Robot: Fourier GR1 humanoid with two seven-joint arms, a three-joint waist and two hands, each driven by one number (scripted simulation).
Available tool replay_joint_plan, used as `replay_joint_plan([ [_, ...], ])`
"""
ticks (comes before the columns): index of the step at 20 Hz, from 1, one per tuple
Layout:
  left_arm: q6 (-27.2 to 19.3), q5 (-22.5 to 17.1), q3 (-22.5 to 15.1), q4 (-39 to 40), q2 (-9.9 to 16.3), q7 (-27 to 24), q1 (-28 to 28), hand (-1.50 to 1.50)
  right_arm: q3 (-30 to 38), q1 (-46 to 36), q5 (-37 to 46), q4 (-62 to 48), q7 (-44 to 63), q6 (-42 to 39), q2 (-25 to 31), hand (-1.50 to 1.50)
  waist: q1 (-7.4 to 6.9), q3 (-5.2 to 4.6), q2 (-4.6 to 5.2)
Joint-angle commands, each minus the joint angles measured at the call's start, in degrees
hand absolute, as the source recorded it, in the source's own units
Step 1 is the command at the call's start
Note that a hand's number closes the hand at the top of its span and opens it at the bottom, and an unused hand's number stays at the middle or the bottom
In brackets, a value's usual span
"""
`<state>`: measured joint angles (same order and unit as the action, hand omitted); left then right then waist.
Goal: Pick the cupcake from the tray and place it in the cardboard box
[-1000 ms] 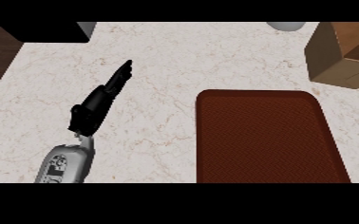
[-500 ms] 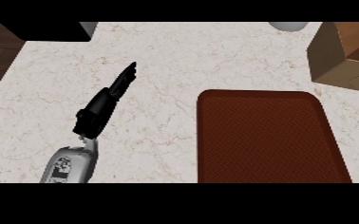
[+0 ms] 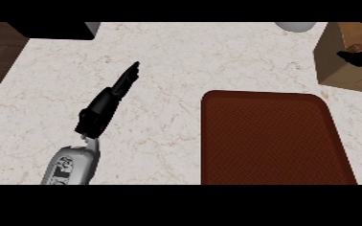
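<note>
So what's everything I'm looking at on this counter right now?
Counter: one, pale speckled stone, filling most of the view.
Tray: one, dark red-brown, rounded corners, lower right of the counter; no cupcake shows on it.
Cardboard box: one, brown, at the right edge, above the tray, partly cut off.
Pale round thing: one, whitish grey, at the top edge, mostly cut off; cannot tell what it is.
Black block: one, at the top left corner.
Left hand: one, black on a grey forearm, fingers straight, over the counter left of the tray.
Right hand: only a dark tip shows at the box, at the right edge.
</note>
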<state>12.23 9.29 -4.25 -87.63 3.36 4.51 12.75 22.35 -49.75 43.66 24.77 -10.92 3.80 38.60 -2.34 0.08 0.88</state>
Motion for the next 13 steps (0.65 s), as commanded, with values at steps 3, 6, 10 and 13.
replay_joint_plan([
  [3,-0.60,0.33,-1.00,-2.39,-1.02,2.09,-0.57,0.00,7.52,-1.84,-7.44,-6.06,-7.88,-0.82,1.33,-1.50,-0.12,0.17,0.08],
  [6,0.17,-0.12,0.13,-1.31,0.19,0.63,-0.31,0.00,13.18,-1.56,-12.89,-5.65,-11.59,1.43,1.91,-1.50,0.44,0.22,0.15],
  [10,-0.07,-0.53,0.10,-2.53,-0.22,0.82,-1.99,0.00,19.87,-3.37,-20.07,-7.19,-12.99,-4.11,5.22,-1.50,0.36,0.20,-0.08],
  [13,-1.40,0.42,-0.49,-2.23,-1.38,1.78,-0.91,0.00,23.93,-0.43,-23.93,-9.02,-16.36,-5.73,7.44,-1.50,0.58,0.23,0.13],
])
